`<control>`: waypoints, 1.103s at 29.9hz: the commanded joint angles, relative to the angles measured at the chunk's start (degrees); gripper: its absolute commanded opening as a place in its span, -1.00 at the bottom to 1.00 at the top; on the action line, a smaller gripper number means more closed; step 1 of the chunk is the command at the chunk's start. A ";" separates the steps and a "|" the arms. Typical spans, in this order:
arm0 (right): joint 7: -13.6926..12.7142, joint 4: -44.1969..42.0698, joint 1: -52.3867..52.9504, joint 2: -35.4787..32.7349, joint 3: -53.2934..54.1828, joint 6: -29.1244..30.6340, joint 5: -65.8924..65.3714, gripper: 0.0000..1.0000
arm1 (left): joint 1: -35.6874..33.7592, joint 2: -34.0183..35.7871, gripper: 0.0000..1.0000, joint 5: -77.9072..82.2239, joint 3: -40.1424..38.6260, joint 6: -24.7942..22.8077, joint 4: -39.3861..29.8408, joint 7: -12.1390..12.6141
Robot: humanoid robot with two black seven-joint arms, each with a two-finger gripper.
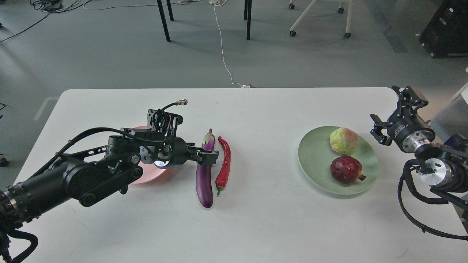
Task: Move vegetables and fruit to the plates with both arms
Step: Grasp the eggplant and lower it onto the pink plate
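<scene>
In the head view, the pink plate is being largely hidden by the left arm, whose left gripper is being held over the eggplant; whether its fingers are clamped cannot be told. The chili pepper is lying just beside. The green plate is carrying the yellow-green fruit and the pomegranate; the right gripper is being held spread apart, empty.

pink plate: mostly hidden under the left arm | left gripper: covers the eggplant's middle (finger gap unreadable) | right gripper: small, dark, spread wide | right arm: cut off at frame edge
</scene>
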 commanded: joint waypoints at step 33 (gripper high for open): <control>0.00 0.26 -0.64 0.10 0.09 -0.10 0.00 0.97 | -3.45 18.09 -0.60 -10.66 -0.66 -0.08 -0.77 -3.72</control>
